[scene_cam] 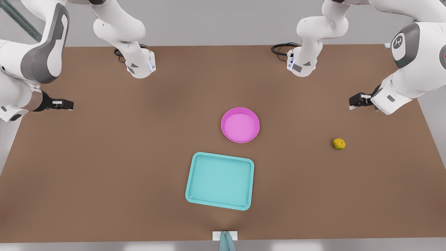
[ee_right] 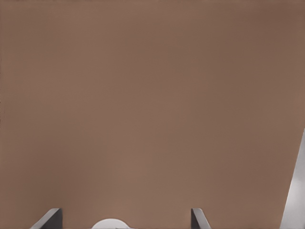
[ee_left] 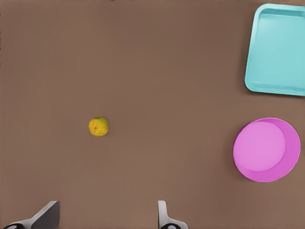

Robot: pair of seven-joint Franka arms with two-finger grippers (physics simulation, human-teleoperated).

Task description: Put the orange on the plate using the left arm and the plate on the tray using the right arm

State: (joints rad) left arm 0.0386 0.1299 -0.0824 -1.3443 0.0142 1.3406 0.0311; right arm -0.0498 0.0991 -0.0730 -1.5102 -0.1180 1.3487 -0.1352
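Nothing done yet — orange [scene_cam: 339, 143] sits near the table's [scene_cam: 104, 157] front-view-right edge, plate [scene_cam: 240, 124] and tray [scene_cam: 220, 181] mid-table, apart. Left gripper [ee_left: 107, 217] and right gripper [ee_right: 126, 219] both hang released, empty.

Bare brown table surface [ee_right: 152, 105] was seen spread out beneath and ahead of the right gripper [ee_right: 126, 220]. The tips of its two dark fingers [ee_right: 50, 218] were seen set well apart, with nothing held between them. A small white rounded part [ee_right: 110, 223] was seen between the fingertips, close to the gripper body. A pale grey strip [ee_right: 296, 186] was seen off to one side of the gripper, beyond the outer finger; what it was could not be told.
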